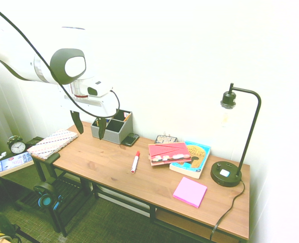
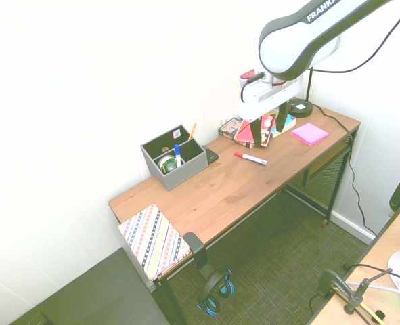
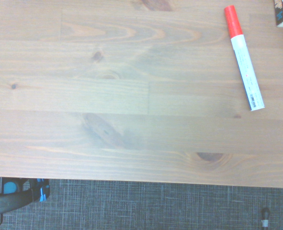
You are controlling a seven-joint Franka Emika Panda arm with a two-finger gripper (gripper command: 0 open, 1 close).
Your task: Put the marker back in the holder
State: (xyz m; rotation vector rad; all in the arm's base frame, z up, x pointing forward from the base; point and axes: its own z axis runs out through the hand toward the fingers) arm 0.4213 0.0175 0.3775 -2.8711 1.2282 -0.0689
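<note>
wooden bench [image 1: 109, 169] against a white wall carried the marker [image 1: 135, 162], lying flat near the middle, well apart from the grey holder [image 1: 113, 127] by the wall, while the jaws hung open and empty above it.

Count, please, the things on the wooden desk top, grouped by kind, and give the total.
Markers: 1, lying on the desk
Holders: 1, grey
Lamps: 1, black
Sticky note pads: 1, pink
Books and booklets: 3
Small dark things by the holder and the books: 2
Total: 9
</note>
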